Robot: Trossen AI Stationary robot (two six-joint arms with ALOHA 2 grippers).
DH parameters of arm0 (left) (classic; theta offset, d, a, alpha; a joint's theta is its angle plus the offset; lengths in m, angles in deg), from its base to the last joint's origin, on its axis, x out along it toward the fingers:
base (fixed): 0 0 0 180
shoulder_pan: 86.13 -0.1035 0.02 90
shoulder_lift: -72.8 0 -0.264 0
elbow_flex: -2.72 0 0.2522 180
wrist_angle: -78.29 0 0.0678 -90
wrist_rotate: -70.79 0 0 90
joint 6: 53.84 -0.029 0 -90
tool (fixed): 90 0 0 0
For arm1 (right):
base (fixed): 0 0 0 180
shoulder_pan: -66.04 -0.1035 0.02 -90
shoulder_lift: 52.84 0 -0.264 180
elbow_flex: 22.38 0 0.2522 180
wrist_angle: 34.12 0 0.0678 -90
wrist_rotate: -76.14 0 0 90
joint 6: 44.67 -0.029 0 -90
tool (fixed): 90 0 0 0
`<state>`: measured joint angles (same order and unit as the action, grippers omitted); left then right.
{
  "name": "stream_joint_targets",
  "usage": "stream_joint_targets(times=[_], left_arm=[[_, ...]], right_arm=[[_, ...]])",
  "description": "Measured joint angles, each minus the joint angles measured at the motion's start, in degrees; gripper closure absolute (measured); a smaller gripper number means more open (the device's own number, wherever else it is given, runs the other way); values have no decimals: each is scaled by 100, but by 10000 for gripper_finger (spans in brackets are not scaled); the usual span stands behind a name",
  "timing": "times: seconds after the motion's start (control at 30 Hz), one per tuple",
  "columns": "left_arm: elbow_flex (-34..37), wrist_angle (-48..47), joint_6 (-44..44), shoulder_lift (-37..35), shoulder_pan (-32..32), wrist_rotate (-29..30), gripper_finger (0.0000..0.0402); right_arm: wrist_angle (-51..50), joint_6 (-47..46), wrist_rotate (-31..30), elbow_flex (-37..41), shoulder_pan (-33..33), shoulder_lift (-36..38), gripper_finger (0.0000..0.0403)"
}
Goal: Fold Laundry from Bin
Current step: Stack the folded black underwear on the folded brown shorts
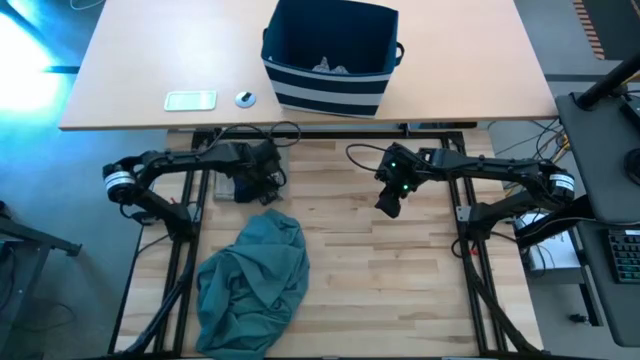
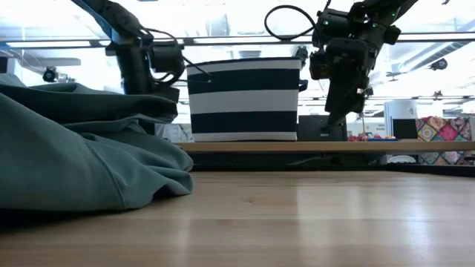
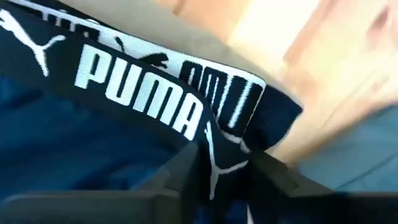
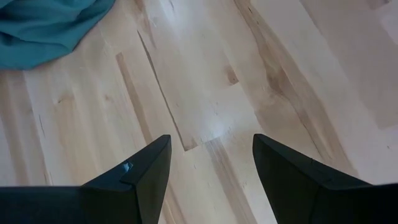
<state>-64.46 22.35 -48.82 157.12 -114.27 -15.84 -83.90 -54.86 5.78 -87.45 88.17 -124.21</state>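
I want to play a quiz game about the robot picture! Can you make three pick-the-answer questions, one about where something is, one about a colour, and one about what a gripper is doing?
1. Where is the bin?
A. On the tan table at the far side
B. On the wooden worktop between the arms
C. On the floor

2. What colour is the big garment lying on the wooden worktop?
A. Red
B. Teal-green
C. Yellow

3. What is the right gripper doing?
A. Squeezing a sock
B. Holding the bin's handle
C. Open and empty above bare wood

Answers:
1. A, the high view shows the striped bin standing on the tan table beyond the arms.
2. B, it shows as a teal-green heap in the high view, near the left arm.
3. C, the right wrist view shows its fingers spread apart with only wood between them.
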Motion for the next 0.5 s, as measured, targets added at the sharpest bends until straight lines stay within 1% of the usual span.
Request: stream_joint_targets(times=[0.13,0.2,0.27,0.33,0.4,0.5], left_arm=[[-457,-165,336,-193,-2,-8,243],[-652,-389,519,-410,-2,-58,213],[-701,-776,691,-617,-2,-112,188],[-618,-1258,786,-789,2,-109,169],[-368,-1614,853,-987,83,-92,155],[187,-1679,863,-1380,365,-5,143]], right_arm=[[113,16,7,-3,0,0,184],[118,16,-4,-59,0,-6,184],[323,0,-12,-148,-10,-46,184],[636,-22,-13,-267,-13,-129,184],[945,85,-13,-430,-25,-285,184],[1232,353,-13,-775,-61,-655,184]])
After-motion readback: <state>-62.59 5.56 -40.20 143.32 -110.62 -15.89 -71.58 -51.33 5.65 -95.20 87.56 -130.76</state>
